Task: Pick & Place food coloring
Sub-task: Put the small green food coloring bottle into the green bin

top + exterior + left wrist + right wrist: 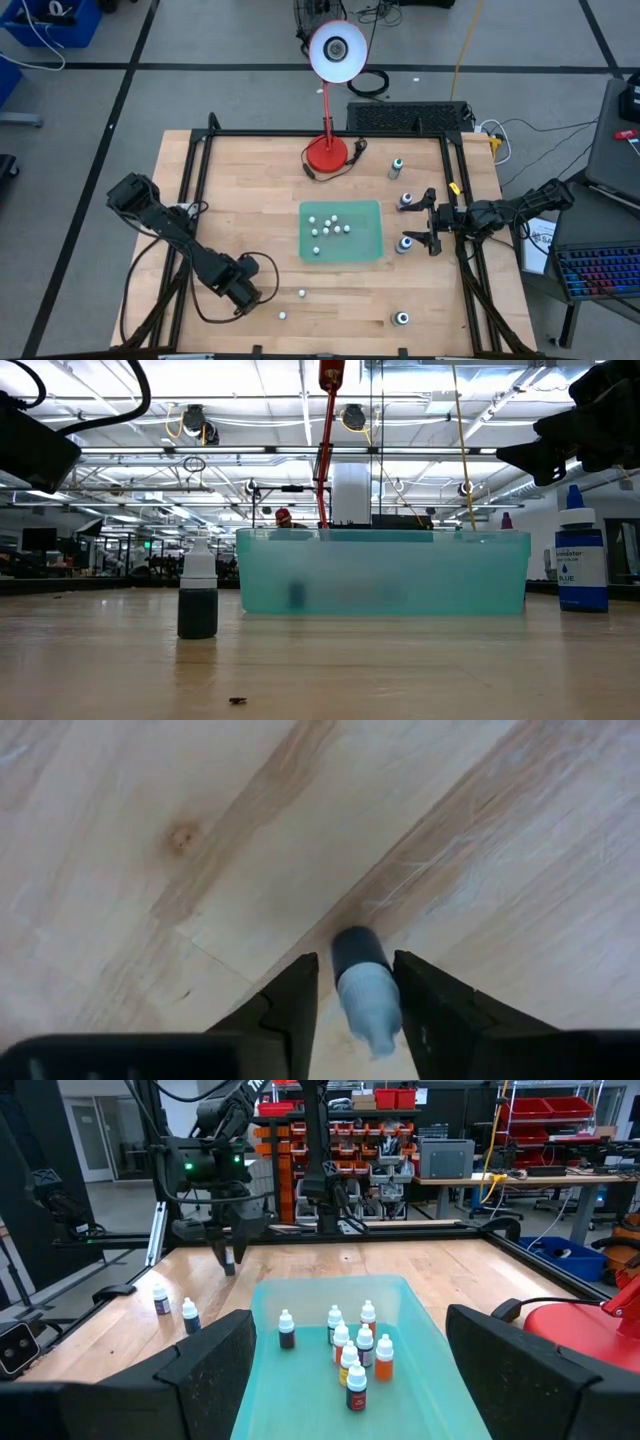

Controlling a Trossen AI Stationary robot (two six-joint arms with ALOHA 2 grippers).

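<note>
Pale wood forms the table (250, 190), on which a shallow translucent green tray (372, 212) is set near the centre. Inside the tray, 8 small food coloring bottles (352, 1350) are seen standing in a loose cluster. The left gripper (352, 1010) is low over the near-left part of the table, and 1 bottle (362, 986) with a dark body and a white cap is between its fingers (298, 995), which are closing towards its sides. 2 more bottles (291, 304) are seen on the bare wood near that gripper. The right gripper (432, 222) is held wide open and empty just right of the tray, between 2 dark-capped bottles (405, 202). Another bottle (397, 167) stands further back, and 1 more (401, 319) near the front edge. A red desk lamp (327, 152) stands behind the tray.
</note>
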